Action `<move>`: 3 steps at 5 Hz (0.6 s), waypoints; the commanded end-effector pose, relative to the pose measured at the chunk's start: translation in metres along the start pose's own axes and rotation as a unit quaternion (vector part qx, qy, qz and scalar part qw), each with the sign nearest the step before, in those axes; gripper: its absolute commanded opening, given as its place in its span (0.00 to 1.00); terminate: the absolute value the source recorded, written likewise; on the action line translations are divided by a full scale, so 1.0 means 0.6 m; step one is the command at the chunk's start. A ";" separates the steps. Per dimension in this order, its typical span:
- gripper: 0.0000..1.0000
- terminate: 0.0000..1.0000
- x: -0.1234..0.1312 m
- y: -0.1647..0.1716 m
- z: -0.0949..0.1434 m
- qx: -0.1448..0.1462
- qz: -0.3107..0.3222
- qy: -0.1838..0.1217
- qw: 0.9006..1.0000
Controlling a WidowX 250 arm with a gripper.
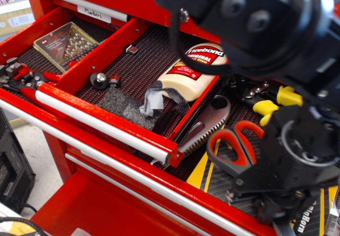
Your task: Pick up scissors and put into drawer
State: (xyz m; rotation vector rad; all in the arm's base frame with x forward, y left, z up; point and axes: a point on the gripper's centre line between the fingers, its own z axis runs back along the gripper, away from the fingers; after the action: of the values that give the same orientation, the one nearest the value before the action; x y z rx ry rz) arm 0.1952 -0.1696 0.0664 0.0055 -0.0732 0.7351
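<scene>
The scissors (234, 148) show their red-and-dark-grey loop handles at the lower right, over the lower drawer. Their blades run down and right under my gripper (268, 210) and are hidden by it. The gripper's black body covers the lower right corner; its fingers seem closed on the scissors near the pivot and carry them. The drawer (96, 54), red with a black ribbed liner, a red divider wall and a silver pull bar (101, 124), stands open to the left of the scissors.
In the drawer lie a glue bottle (193, 71), a grey rag (154, 100), a black knob (99, 78), a clear case of drill bits and red pliers (22, 76). A grey toothed saw blade (205, 126) and yellow-handled snips (271, 103) lie in the lower drawer.
</scene>
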 end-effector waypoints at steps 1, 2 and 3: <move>0.00 0.00 0.010 -0.020 0.051 0.008 -0.010 0.006 1.000; 0.00 0.00 0.032 0.011 0.067 0.037 -0.013 -0.020 0.999; 0.00 0.00 0.090 0.057 0.104 0.078 -0.050 -0.044 0.995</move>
State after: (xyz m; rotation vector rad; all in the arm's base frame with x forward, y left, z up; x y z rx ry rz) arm 0.2022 -0.0999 0.1259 0.2388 -0.0757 0.6307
